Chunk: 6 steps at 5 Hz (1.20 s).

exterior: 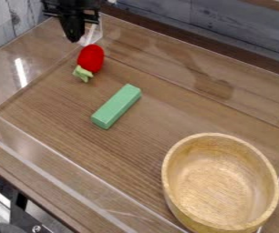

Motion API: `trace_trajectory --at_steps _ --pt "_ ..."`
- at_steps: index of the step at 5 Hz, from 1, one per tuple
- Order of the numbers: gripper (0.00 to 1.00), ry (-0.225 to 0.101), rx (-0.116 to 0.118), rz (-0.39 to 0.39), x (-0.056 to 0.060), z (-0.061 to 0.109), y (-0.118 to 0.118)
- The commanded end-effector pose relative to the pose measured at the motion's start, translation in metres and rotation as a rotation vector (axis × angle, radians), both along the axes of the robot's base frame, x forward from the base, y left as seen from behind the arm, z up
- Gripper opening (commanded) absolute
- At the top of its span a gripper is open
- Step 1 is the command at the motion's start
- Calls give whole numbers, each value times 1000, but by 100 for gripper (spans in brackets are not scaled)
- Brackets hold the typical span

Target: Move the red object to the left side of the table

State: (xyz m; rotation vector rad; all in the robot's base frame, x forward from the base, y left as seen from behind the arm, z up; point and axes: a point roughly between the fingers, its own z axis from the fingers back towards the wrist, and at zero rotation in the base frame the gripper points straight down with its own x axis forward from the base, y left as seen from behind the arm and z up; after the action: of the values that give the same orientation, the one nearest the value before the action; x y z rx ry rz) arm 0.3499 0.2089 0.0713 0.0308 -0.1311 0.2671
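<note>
The red object [91, 57], a small matte toy fruit with a light green leafy end, lies on the table [203, 91] at the far left. My gripper [77, 38] hangs just behind it and slightly to its left, pointing straight down. Its dark fingers are shut with nothing between them. It stands close to the fruit, but I cannot tell whether it touches it.
A green rectangular block [117, 106] lies slantwise in front of the fruit. A round light wooden bowl [222, 182] fills the near right corner. Low clear acrylic walls [18, 73] border the tabletop.
</note>
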Motion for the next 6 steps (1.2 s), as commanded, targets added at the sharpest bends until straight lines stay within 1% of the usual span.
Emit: trace_trajectory --at_steps 1,2,3,6 --pt "0 -35 35 16 5 12 1" --pt "0 -27 40 32 5 5 0" --pt "0 -26 43 41 5 2 0" --pt "0 -28 43 64 3 0 2"
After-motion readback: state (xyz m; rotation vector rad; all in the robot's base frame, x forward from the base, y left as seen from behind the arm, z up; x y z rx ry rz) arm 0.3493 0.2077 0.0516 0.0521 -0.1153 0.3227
